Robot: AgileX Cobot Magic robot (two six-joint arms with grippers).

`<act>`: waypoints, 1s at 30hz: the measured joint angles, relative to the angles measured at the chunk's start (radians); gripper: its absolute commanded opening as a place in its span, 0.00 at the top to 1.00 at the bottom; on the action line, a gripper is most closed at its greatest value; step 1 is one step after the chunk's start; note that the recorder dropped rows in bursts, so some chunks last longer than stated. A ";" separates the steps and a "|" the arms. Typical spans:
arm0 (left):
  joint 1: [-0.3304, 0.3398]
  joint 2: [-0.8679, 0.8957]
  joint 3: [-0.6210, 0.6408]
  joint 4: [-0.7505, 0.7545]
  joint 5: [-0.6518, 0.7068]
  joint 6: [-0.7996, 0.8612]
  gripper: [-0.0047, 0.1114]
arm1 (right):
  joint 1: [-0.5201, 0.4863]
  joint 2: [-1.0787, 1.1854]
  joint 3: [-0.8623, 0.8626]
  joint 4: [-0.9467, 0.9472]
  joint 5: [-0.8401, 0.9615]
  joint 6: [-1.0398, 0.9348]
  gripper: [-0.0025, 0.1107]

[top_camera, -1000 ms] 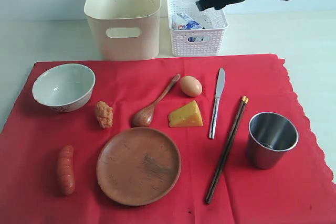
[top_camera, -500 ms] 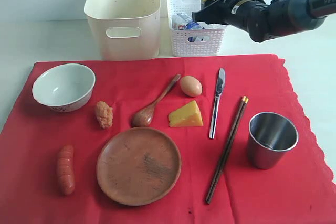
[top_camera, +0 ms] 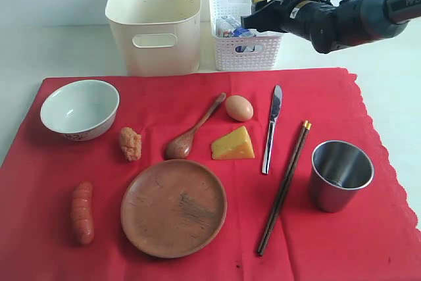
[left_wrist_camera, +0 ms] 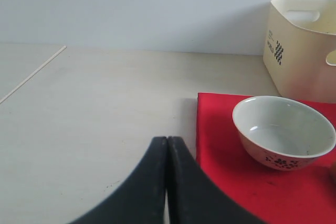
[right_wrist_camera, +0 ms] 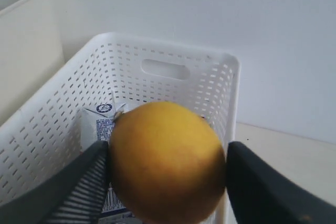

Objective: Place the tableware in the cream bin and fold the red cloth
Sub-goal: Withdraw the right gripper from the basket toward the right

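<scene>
Right gripper clamps the lemon over the far white basket; dropped off-centre it might bounce off the milk carton and out. Left gripper is pinched together, empty.

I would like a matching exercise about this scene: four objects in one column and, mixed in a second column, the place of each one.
Objects
1. lemon
2. milk carton
3. steel cup
4. white bowl

Places
a. on the red cloth, near its scalloped edge
b. inside the white lattice basket
c. on the red cloth, at the end opposite the scalloped edge
d. held by the right gripper

Pairs: 1-d, 2-b, 3-a, 4-c
</scene>
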 measured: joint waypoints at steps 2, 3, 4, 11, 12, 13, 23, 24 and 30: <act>0.000 0.000 0.000 0.000 0.000 0.000 0.95 | 0.000 0.000 0.000 0.000 -0.003 -0.002 0.38; 0.000 0.000 0.000 0.000 0.000 0.000 0.95 | 0.000 0.000 0.000 0.000 -0.005 -0.002 0.36; 0.000 0.000 0.000 0.000 0.000 0.000 0.95 | 0.000 -0.004 0.000 0.000 -0.007 -0.002 0.36; 0.000 0.000 0.000 0.000 0.000 0.000 0.95 | 0.000 -0.059 0.000 0.000 0.047 -0.002 0.36; 0.000 0.000 0.000 0.000 0.000 0.000 0.95 | 0.000 -0.074 0.000 0.000 0.060 -0.002 0.34; 0.000 0.000 0.000 0.000 0.000 0.000 0.95 | 0.000 -0.098 0.000 0.000 0.079 -0.002 0.30; 0.000 0.000 0.000 0.000 0.000 0.000 0.95 | 0.000 -0.144 0.000 0.000 0.168 0.016 0.15; 0.000 0.000 0.000 0.000 0.000 0.000 0.95 | 0.000 -0.144 0.000 0.000 0.169 0.025 0.15; 0.000 0.000 0.000 0.000 0.000 0.000 0.95 | 0.000 -0.144 0.000 0.000 0.170 0.039 0.15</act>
